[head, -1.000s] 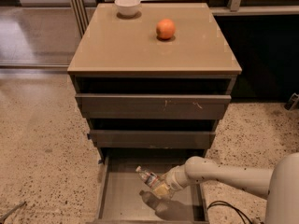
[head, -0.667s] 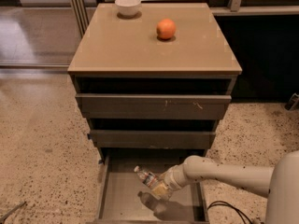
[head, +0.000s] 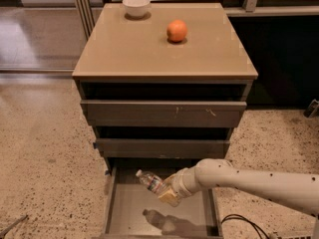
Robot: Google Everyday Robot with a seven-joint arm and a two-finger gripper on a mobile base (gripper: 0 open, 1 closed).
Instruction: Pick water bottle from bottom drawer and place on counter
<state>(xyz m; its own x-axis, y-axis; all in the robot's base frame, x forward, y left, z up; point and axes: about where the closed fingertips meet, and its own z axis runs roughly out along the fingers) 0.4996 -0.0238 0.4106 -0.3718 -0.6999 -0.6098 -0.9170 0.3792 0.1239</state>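
The water bottle [head: 151, 181] is a small clear bottle with a white cap and a dark label band. It hangs tilted, cap up and to the left, above the grey floor of the open bottom drawer [head: 130, 208]. My gripper [head: 168, 192] is shut on the bottle's lower end, reaching in from the right on a white arm. The bottle's shadow lies on the drawer floor below. The tan counter [head: 149, 54] tops the cabinet above.
An orange [head: 177, 31] and a white bowl [head: 136, 6] sit on the counter, toward its back. Two shallower drawers [head: 163, 112] stand partly open above the bottom one. A black cable [head: 244, 220] lies on the speckled floor at the right.
The bottle has risen off the drawer floor and a little leftward in my gripper; its shadow now shows apart from it below.
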